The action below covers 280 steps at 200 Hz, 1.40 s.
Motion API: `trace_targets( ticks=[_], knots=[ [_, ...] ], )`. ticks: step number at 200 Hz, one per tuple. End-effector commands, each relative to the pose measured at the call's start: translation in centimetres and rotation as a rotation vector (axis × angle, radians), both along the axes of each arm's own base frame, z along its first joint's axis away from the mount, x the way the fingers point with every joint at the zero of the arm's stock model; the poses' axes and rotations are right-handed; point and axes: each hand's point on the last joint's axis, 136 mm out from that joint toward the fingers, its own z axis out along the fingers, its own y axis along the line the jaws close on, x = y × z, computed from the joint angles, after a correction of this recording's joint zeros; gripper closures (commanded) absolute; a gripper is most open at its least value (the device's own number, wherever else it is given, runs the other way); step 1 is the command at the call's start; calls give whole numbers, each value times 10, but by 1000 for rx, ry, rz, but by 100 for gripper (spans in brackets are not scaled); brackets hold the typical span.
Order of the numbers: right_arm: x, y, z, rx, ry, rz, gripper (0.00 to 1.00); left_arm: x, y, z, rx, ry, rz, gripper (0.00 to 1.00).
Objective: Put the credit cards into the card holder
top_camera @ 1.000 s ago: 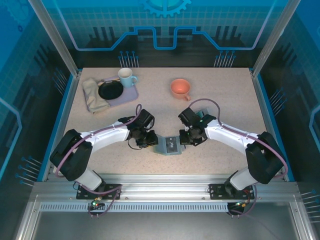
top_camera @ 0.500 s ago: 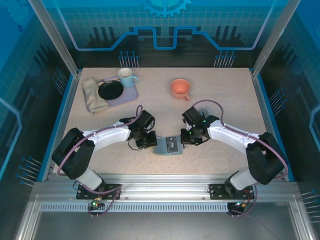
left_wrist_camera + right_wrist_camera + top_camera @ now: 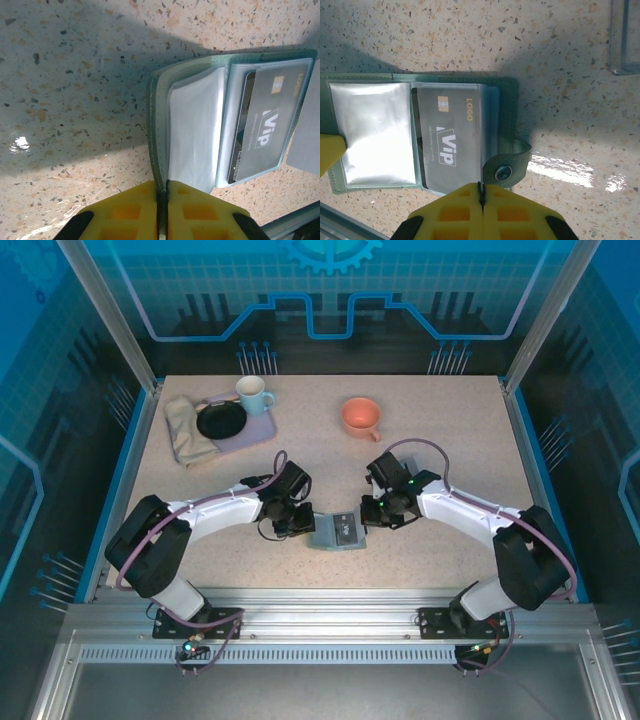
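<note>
A grey card sits in the card holder, whose edge the left fingers clench while the right fingers pinch a thin card or sleeve; others probably remain.

Both arms bend inward, wrists low. The left gripper and right gripper face each other, fingers pinched together, the left on the card holder's edge, the right on a thin card or sleeve.

We count one card holder, open on the counter, with one grey card showing in its sleeves. Beyond the card holder stand two cups: one pale mug to its far left, one orange cup almost straight behind. Far left of it too: one black plate, one lilac tray, one cloth. Two arms flank it, one left arm and one right arm.
</note>
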Motion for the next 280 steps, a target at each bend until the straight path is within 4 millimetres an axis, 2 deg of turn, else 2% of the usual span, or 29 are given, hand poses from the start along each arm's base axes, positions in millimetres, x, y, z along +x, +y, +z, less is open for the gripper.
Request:
trace_targets(
  ticks=[1,51,107,112,191,251,280],
  knots=[
    [-1,-4,-10,-8,24,-7,95,-5,4,-9,32,16,-6,88],
    [-1,-16,-6,-64,-2,-21,95,-6,5,-10,38,17,-6,88],
    [0,0,-7,10,17,-8,96,-6,4,-11,34,20,-4,88],
    [-6,-3,-14,6,33,-10,95,-6,4,-11,35,20,-5,88],
    [-5,4,-2,49,24,-3,95,-6,1,-12,32,21,-8,88],
    [-2,10,18,117,-8,-17,95,-8,1,-14,36,24,-10,88],
    [-3,11,21,133,-6,-17,94,-7,1,-15,34,24,-11,89]
  ],
)
